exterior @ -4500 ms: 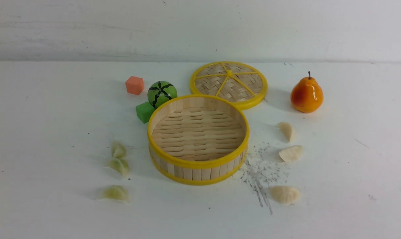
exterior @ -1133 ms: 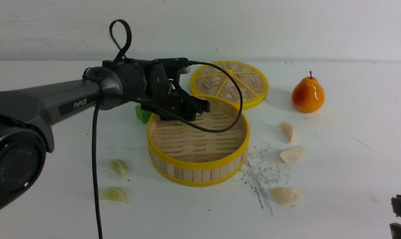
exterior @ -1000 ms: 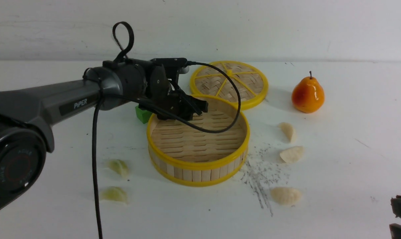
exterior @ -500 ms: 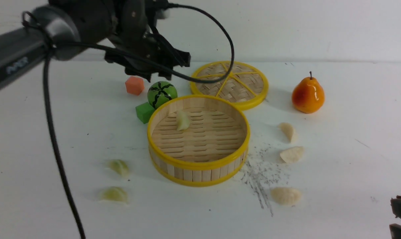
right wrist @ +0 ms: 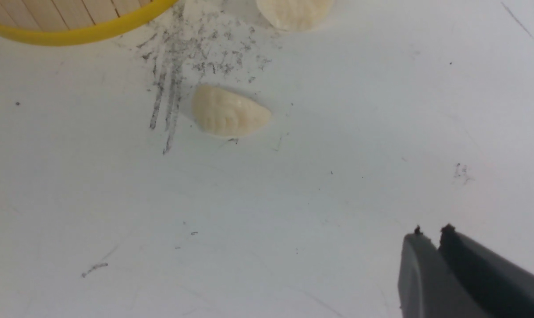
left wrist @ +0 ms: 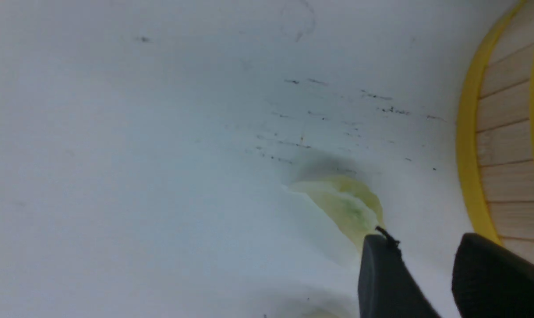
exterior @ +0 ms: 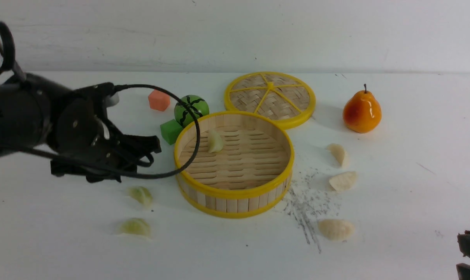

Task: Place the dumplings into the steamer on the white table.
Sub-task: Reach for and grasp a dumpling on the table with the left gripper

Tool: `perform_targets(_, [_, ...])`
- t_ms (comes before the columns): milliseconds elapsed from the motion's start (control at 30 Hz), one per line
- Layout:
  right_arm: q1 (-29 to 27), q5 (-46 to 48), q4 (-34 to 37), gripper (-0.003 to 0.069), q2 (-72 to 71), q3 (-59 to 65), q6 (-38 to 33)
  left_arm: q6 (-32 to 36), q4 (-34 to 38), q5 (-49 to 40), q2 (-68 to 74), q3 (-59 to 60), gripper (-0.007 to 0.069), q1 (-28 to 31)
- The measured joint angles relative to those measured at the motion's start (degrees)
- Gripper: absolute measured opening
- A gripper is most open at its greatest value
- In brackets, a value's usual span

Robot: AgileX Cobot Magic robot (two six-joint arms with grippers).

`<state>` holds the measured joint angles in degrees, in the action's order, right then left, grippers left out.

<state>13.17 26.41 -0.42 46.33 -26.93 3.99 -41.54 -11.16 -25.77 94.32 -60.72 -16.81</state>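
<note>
We count six dumplings. One green dumpling [exterior: 214,141] lies in the single steamer [exterior: 235,192]. Two green ones [exterior: 141,194] [exterior: 134,226] sit on the tabletop [exterior: 414,194] to its left, and three cream ones [exterior: 337,153] [exterior: 343,180] [exterior: 335,229] to its right. Our left hand [exterior: 141,149] (empty) is narrowly parted; our right hand [right wrist: 430,230] is pinched closed on nothing.

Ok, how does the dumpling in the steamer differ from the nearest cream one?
The green dumpling is pale green, inside the steamer, seemingly on end. The cream dumpling is off-white, lying flat on the white table outside it. Both are small crescents.
</note>
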Motion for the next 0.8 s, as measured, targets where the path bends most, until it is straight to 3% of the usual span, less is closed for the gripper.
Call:
perform_targets(100, [0.0, -0.3, 0.0, 0.0059, 0.0, 0.2, 0.0, -5.5, -0.1, 5.1, 2.0, 2.4, 0.0366, 0.0])
perform_targets(200, [0.0, -1.0, 0.0, 0.0059, 0.0, 1.1, 0.0, -6.8, -0.7, 7.3, 4.5, 2.1, 0.0477, 0.0])
perform_targets(367, [0.0, -1.6, -0.1, 0.0058, 0.0, 1.2, 0.0, -7.3, -1.6, 8.5, 9.2, 0.2, 0.0515, 0.0])
perform_targets(467, [0.0, -1.7, -0.1, 0.0057, 0.0, 1.3, 0.0, -7.4, -3.1, 8.5, 11.9, -0.6, 0.0482, 0.0])
perform_targets(733, [0.0, -1.7, 0.0, 0.0057, 0.0, 1.3, 0.0, -7.4, -4.6, 7.9, 13.3, -2.2, 0.0176, 0.0])
perform_targets(800, [0.0, -1.7, 0.0, 0.0057, 0.0, 1.3, 0.0, -6.8, -4.6, 7.1, 13.3, -3.4, 0.0179, 0.0])
